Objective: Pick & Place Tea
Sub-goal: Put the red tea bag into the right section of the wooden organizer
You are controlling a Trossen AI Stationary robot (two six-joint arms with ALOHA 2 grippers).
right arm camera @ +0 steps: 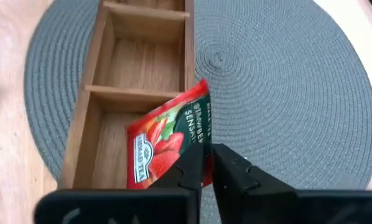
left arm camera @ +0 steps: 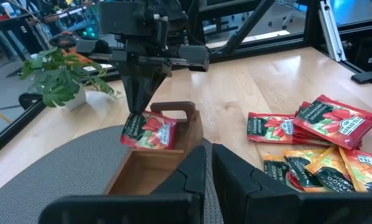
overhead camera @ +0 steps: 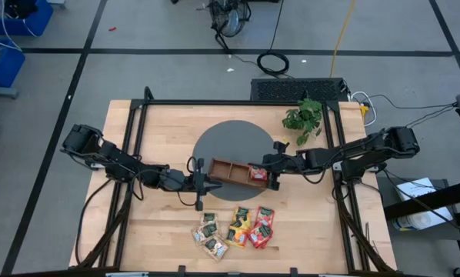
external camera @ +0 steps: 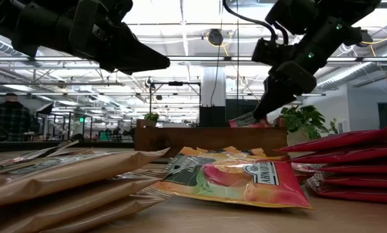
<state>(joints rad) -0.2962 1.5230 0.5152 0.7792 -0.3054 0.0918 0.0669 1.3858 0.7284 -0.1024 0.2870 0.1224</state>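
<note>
Red sachet (right arm camera: 167, 143) tilted over tray (right arm camera: 93, 118)

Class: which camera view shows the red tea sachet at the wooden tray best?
Right wrist view: the red sachet is near mid-frame, label readable, over the tray's end compartment. Left wrist shows it smaller; high, a speck; low, just an edge.

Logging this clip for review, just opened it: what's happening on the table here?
The right tool holds a red tea sachet by its edge, standing it in the end compartment of the wooden tray nearest the right arm; the other two compartments look empty. The tray sits on a round grey mat. The left tool, shut and empty, waits at the tray's other end. The remaining sachets lie piled on the wood nearby.
</note>
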